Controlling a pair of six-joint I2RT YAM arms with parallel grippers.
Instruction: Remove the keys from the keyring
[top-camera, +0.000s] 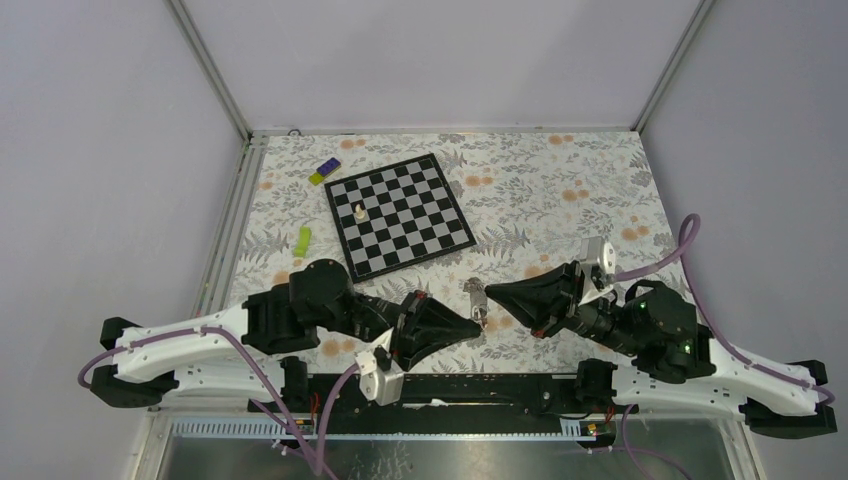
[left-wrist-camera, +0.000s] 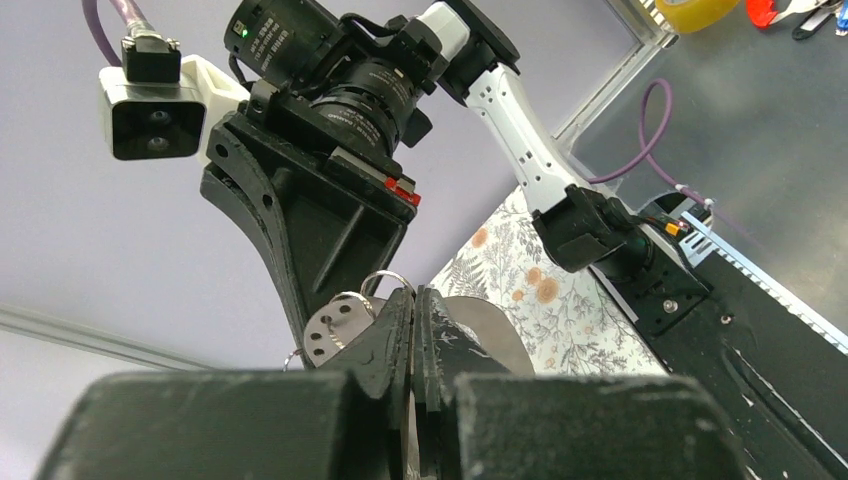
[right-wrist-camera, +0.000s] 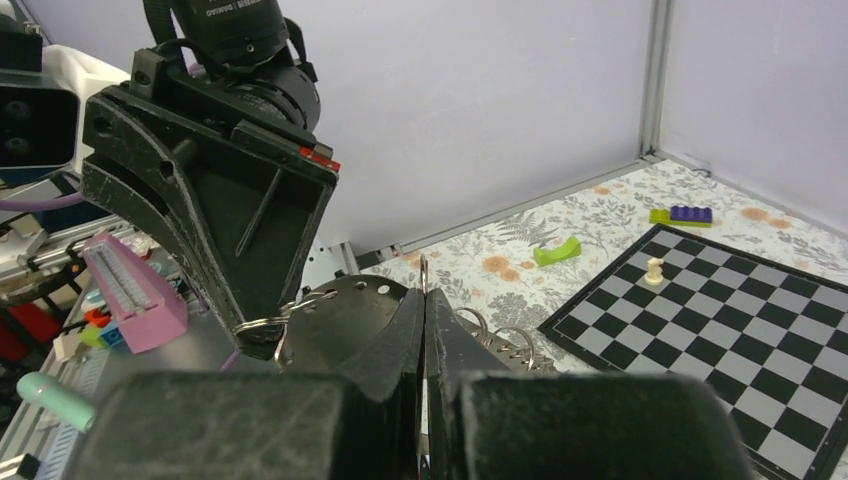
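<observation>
Steel through and through, so I expect the bunch (top-camera: 478, 303) to be light, rigid and slippery against my pads. Nothing here bends for me, and anything pinched by an edge will want to swivel. It hangs in the air between my two claws, above the near part of the flowered table (top-camera: 560, 200), on my side of the chessboard (top-camera: 400, 212) and touching neither. My left claw (top-camera: 476, 328) is clamped on it from one side and my right claw (top-camera: 492, 294) from the other, their tips almost meeting.

The keyring's plate is the biggest handhold: flat and silvery, with broad rounded ends pierced by small holes. I judge the grip holds best on an end taken face to face between the pads; a blade taken by its edge would twist. From my right wrist, a thin metal edge stands up between my closed pads, which I take to be a key seen edge-on.

The keyring's wire loops are the smallest parts, a thin bright one arching just above my left fingertips. It looks springy yet stiff for its size and hard to pinch. Its coil would have to be pried apart before a key could slide round. I see no tag on it from here.
</observation>
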